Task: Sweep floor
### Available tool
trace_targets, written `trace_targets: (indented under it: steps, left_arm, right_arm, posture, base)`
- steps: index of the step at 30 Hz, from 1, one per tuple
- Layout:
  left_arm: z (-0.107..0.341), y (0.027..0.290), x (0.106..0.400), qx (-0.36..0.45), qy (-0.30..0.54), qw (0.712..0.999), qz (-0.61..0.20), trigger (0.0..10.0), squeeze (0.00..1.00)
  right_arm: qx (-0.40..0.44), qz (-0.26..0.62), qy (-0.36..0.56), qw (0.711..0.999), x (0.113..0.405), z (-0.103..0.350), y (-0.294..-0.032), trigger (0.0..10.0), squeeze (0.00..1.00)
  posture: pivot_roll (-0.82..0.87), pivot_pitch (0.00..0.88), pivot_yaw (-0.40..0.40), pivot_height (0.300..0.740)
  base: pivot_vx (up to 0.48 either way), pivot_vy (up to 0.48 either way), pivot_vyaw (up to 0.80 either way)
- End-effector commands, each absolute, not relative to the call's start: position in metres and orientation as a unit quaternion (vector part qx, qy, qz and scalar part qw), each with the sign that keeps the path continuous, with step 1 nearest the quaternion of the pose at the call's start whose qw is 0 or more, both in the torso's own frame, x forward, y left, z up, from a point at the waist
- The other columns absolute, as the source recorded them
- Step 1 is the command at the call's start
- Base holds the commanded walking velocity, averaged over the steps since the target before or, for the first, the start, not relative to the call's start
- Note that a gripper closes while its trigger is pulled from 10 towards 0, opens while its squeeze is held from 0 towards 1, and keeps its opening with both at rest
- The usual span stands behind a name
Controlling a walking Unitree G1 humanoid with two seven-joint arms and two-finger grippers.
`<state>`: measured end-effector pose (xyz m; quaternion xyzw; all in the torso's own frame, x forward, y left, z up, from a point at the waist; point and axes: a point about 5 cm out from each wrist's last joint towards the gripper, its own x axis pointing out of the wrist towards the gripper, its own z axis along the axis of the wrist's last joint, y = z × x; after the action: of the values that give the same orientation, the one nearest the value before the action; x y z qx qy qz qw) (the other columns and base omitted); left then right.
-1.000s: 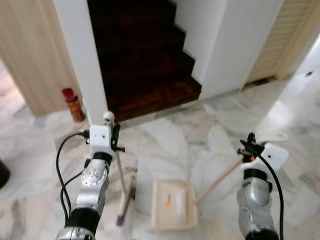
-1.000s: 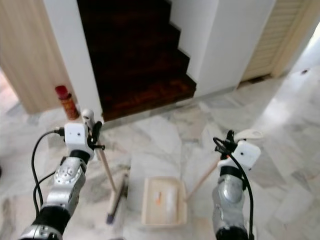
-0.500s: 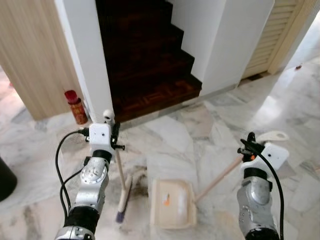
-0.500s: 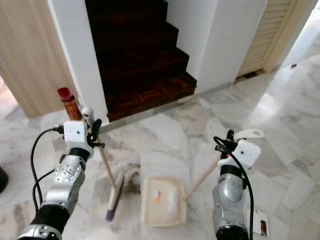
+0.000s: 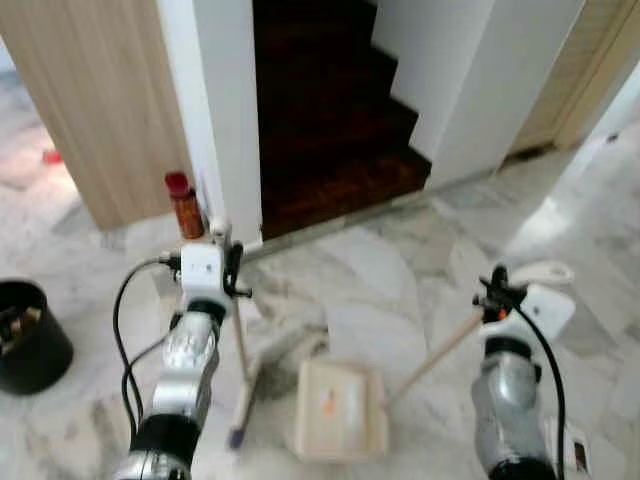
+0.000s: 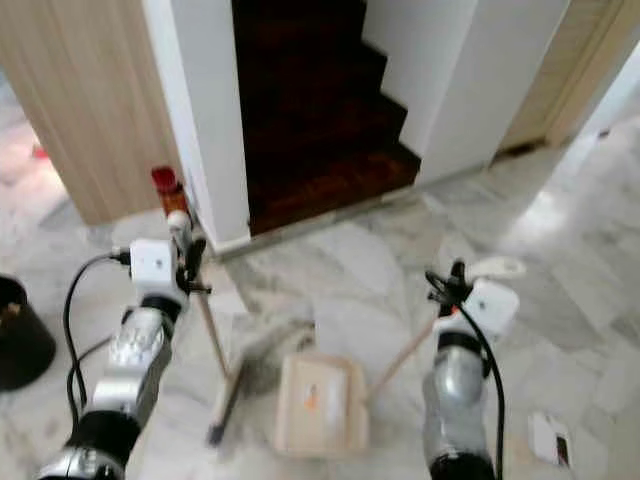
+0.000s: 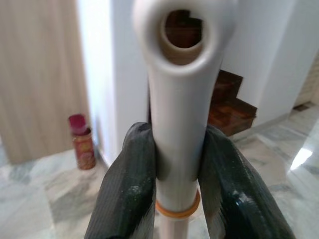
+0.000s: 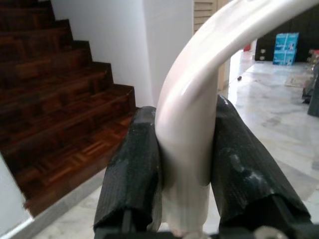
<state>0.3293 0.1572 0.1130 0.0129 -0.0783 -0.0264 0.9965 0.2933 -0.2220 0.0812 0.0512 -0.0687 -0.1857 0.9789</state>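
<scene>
At the foot of the dark wooden staircase (image 5: 330, 130), on the marbled floor (image 5: 400, 260), the whole view has swung over the last second: a black bin (image 5: 30, 335) has come into sight at the robot's far left and the red-capped canister (image 5: 183, 205) by the white pillar (image 5: 225, 110) now sits nearer the middle, so the camera has turned, not the things. Relative to the arms little has shifted: the left gripper (image 7: 175, 174) stays clenched around the top of the broom (image 5: 240, 365) handle, just under its hanging hole, and the right gripper (image 8: 182, 164) is still clamped on the curved white grip of the dustpan (image 5: 340, 410). The broom head rests on the floor just beside the pan's left edge, and the pan lies flat with a small orange scrap and something pale inside it, which suggests part of the sweeping is done and the robot is turning left towards the black bin. A small flat packet (image 6: 552, 437) lies on the floor to the robot's right, well apart from the pan, and the robot is turning away from it. The pillar and canister stand close ahead of the broom, and the bin limits any swing to the left
</scene>
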Motion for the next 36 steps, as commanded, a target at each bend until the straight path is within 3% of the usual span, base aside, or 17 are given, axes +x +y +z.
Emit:
trace_targets:
  steps: [1,24,29,36]
  left_arm:
    - [0.1276,0.1605,0.3329,0.02,-0.107,0.994,-0.023,10.0,0.0]
    - [0.1284,0.1638,0.3322,0.021,-0.106,0.994,-0.016,10.0,0.0]
    - [0.1288,0.1641,0.3323,0.021,-0.107,0.994,-0.017,10.0,0.0]
    - [0.1299,0.1627,0.3327,0.021,-0.107,0.994,-0.018,10.0,0.0]
  right_arm:
    - [0.063,-0.179,-0.099,0.977,0.3007,0.0952,-0.2167,10.0,0.0]
    - [0.052,-0.177,-0.098,0.978,0.2996,0.0947,-0.215,10.0,0.0]
    - [0.053,-0.175,-0.098,0.978,0.2997,0.0943,-0.2141,10.0,0.0]
    - [0.059,-0.177,-0.099,0.977,0.2999,0.0947,-0.214,10.0,0.0]
  posture:
    - [0.2,0.0,-0.067,0.74]
    - [0.21,0.0,-0.067,0.74]
    - [0.21,0.001,-0.066,0.74]
    - [0.21,0.002,-0.065,0.74]
  base:
    - [0.0,0.428,0.0]
    - [0.0,0.43,0.0]
    - [0.0,0.431,0.75]
    - [0.0,0.43,0.0]
